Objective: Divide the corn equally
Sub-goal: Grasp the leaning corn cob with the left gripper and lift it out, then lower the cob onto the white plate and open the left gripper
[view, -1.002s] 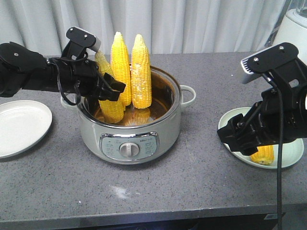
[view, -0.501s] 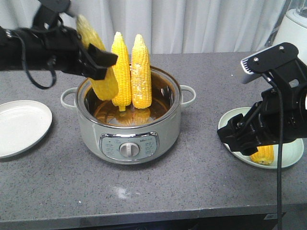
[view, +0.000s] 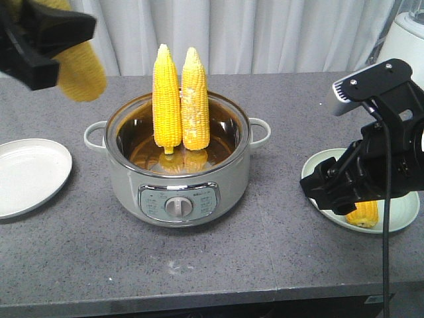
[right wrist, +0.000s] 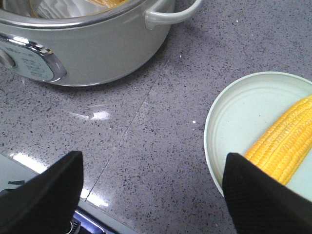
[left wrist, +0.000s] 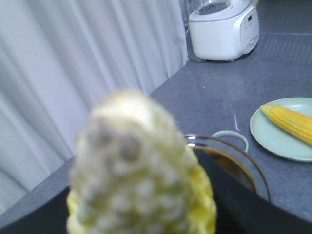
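The cob (view: 82,71) clamped in the left jaws should be laid flat on the plate (view: 30,173) left of the pot (view: 129,185); right jaws are spread.

Grey speckled worktop (view: 265,245), stone look, faint sheen. The pot (view: 232,195): glossy pale wall, polished metal rim, mirror-bright inside. Right-hand plate (right wrist: 234,112) smooth, glazed; corn (right wrist: 287,141) waxy, knobbly. On my right gripper (right wrist: 151,161), pads (right wrist: 253,195) matt black, finely grained. Far curtain (view: 278,33) soft cloth.

Two upright cobs (view: 167,99) block the pot's (view: 228,192) middle; counter (view: 278,232) lies open toward the white plate (view: 30,175) and the green plate (view: 404,213).
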